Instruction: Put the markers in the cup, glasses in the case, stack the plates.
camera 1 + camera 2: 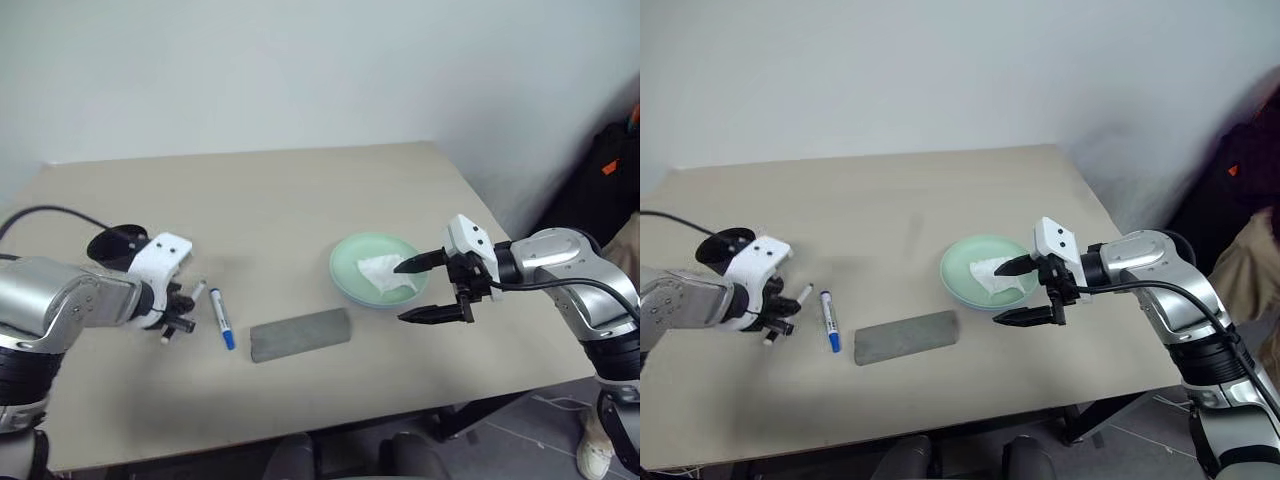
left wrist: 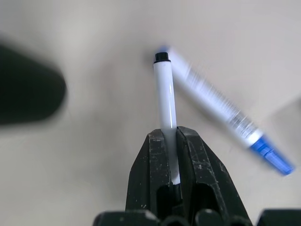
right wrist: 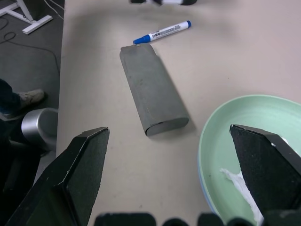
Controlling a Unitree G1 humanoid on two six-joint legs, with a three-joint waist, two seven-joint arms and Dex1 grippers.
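Clamped between the two black fingers of the left gripper [image 2: 171,155] is the slim white marker with the black cap [image 2: 165,92], its free end sticking out past the fingertips above the beige tabletop [image 1: 300,200]. Just beside it, the second slim white marker, with a blue cap [image 1: 221,318], lies flat on the table, apart from the gripper. The black tapered plastic cup [image 1: 115,243] stands near, just behind the left gripper, with nothing between them. The grey rectangular felt-like case [image 1: 300,333] lies closed to the right of the blue-capped marker, between the two arms. Over at the right, the right gripper [image 1: 432,290] hangs with its fingers spread wide and empty at the near rim of the light green round plastic plate [image 1: 350,255], which sits on a light blue plate whose edge barely shows beneath it. A crumpled white tissue [image 1: 385,272] rests in the green plate.
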